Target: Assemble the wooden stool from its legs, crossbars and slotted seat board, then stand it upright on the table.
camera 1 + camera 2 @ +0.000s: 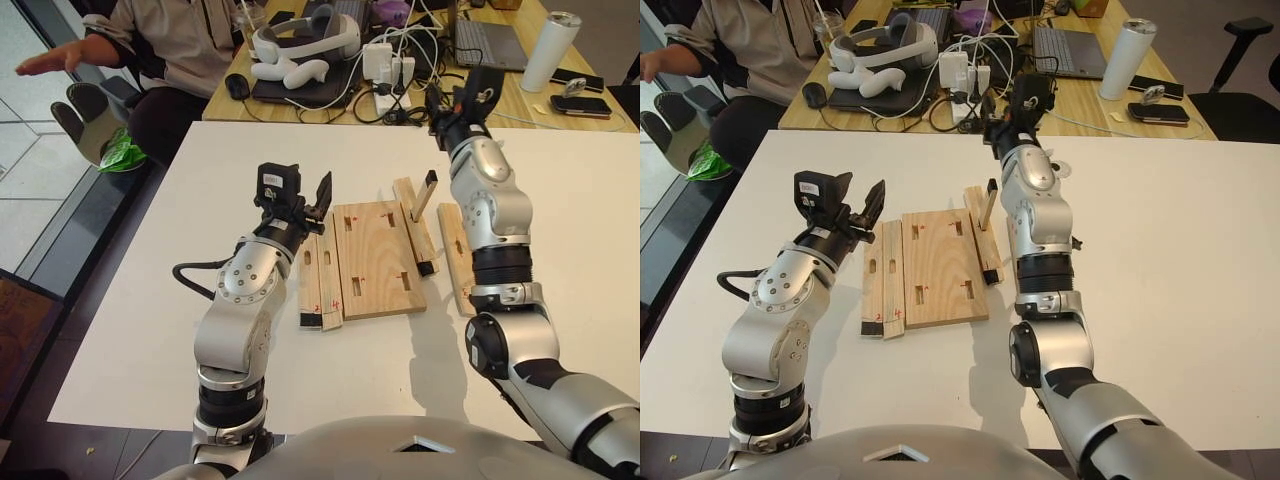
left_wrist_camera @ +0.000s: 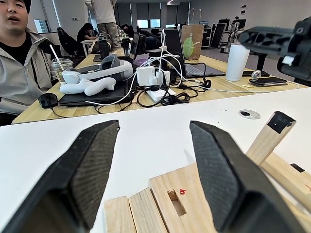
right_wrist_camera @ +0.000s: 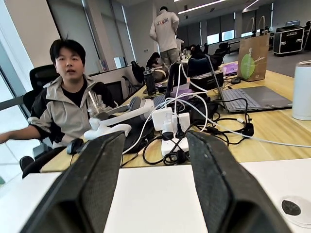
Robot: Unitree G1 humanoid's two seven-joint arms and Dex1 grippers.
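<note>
Your left claw [image 2: 154,131] gapes empty over the slotted bars [image 1: 322,272] at 9 o'clock of the seat board [image 1: 378,258]. Your right claw [image 3: 155,138], equally spread and empty, hovers at 1 o'clock.

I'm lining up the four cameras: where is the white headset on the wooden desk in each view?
Left eye view: headset at top centre, beyond the white table.
Right eye view: headset at top, left of centre.
Left wrist view: headset on the desk before the seated person.
Right wrist view: headset beside the cable tangle, near that person.
Shared landmark: white tumbler, on the same desk.
</note>
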